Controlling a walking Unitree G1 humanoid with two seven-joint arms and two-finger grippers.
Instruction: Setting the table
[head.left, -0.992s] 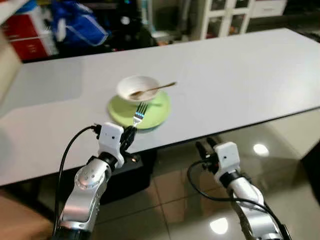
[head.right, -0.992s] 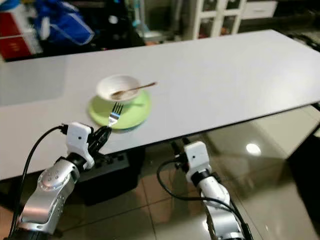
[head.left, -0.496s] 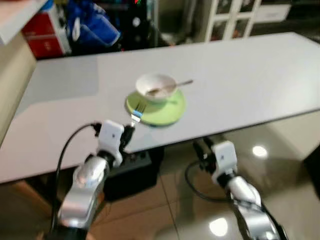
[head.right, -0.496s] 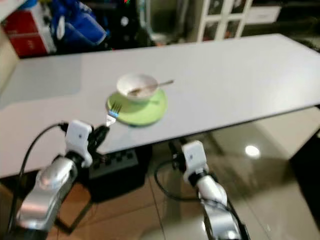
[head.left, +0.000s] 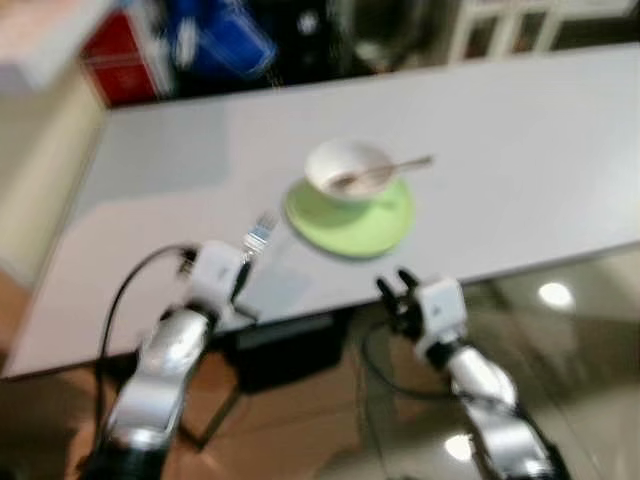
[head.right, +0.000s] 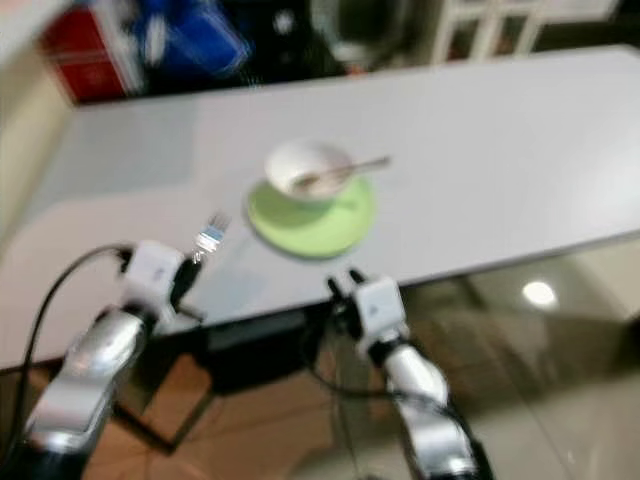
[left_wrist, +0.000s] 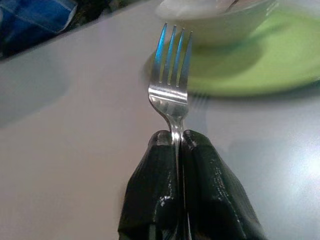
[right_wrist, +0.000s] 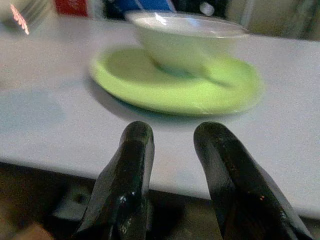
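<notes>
Fingers (left_wrist: 165, 175) pinch one fork (left_wrist: 171, 75); one plate (left_wrist: 260, 60).

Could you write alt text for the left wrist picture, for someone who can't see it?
Two black fingers pinch the handle of a metal fork, its prongs pointing toward a white bowl on a green plate. Everything sits above or on a pale table.
</notes>
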